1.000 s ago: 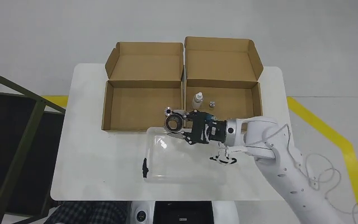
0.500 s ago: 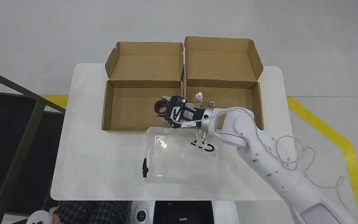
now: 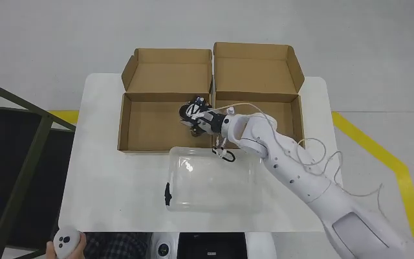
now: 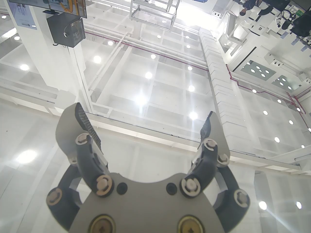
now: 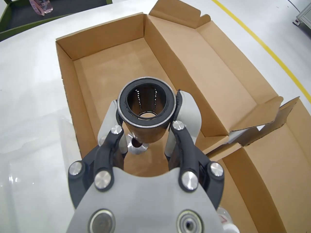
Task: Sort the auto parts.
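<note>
Clenched on the barrel of a metal sleeve (image 5: 145, 129) with the right gripper (image 5: 147, 100); dark-rimmed bore open toward the wrist camera, separate silver ringed part in the box beyond it. Long axis apparently close to upright, far end toward the cardboard below.

From above, held just left of the frame's centre, over the right end of the left box (image 3: 152, 126) and close beside the wall next to the right box (image 3: 278, 116). Silver part on the box floor just beneath the sleeve, not yet touching it. Clear tray (image 3: 213, 188) lower in the frame, apart from the gripper.

Probably a matter of lowering and letting go, with hardly any sideways travel. Worth keeping off that dividing wall on the way down.

Left gripper (image 4: 144, 115) spread wide, holding nothing, aimed at the ceiling, so no part in this placement.
</note>
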`<state>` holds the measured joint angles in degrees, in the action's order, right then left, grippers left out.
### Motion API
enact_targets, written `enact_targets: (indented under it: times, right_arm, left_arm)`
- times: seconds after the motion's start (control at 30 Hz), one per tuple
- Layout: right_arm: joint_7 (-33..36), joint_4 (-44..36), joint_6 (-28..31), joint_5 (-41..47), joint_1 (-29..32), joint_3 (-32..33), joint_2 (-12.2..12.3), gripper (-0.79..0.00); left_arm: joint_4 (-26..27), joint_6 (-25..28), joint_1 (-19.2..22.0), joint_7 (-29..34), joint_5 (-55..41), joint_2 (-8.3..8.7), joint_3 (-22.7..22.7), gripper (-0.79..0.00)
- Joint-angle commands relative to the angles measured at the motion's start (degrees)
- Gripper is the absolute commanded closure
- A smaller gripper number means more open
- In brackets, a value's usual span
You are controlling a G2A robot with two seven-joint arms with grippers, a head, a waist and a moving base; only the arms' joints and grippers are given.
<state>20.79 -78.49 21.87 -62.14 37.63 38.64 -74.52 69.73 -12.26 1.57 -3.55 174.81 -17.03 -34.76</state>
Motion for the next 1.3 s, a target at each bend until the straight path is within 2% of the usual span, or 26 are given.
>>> enact_targets:
  times: [0.0,0.43,0.5,0.53,0.57,0.77,0.93,1.03,1.17,1.27]
  right_arm:
    - [-0.19,1.75,-1.23,-0.03,-0.89,-0.69,-0.75,0.0]
    - [1.46,8.39,-6.57,-2.57,-3.45,-3.62,-4.24,0.0]
    - [2.08,9.04,-6.84,-2.81,-3.65,-3.72,-4.61,-0.046]
    - [2.41,9.39,-6.9,-2.8,-3.74,-3.73,-4.78,-0.129]
    - [2.61,9.68,-6.91,-2.79,-3.82,-3.74,-4.96,-0.169]
    - [3.81,11.27,-6.67,-3.24,-4.25,-3.92,-5.94,-0.209]
    - [4.83,12.22,-6.2,-3.57,-4.48,-3.87,-6.61,-0.369]
    - [5.11,12.53,-5.93,-3.9,-4.46,-3.71,-6.92,-0.4]
    - [5.49,12.69,-5.55,-4.37,-4.27,-3.27,-7.18,-0.56]
    - [5.45,12.08,-5.3,-4.57,-3.97,-2.52,-7.21,-0.563]
  left_arm:
    - [0.0,0.0,0.0,0.0,0.0,0.0,0.0,-0.785]
    - [0.0,0.0,0.0,0.0,0.0,0.0,0.0,-0.785]
    - [0.0,0.0,0.0,0.0,0.0,0.0,0.0,-0.785]
    - [0.0,0.0,0.0,0.0,0.0,0.0,0.0,-0.785]
    - [0.0,0.0,0.0,0.0,0.0,0.0,0.0,-0.785]
    - [0.0,0.0,0.0,0.0,0.0,0.0,0.0,-0.785]
    - [0.0,0.0,0.0,0.0,0.0,0.0,0.0,-0.785]
    - [0.0,0.0,0.0,0.0,0.0,0.0,0.0,-0.785]
    - [0.0,0.0,0.0,0.0,0.0,0.0,0.0,-0.785]
    - [0.0,0.0,0.0,0.0,0.0,0.0,0.0,-0.785]
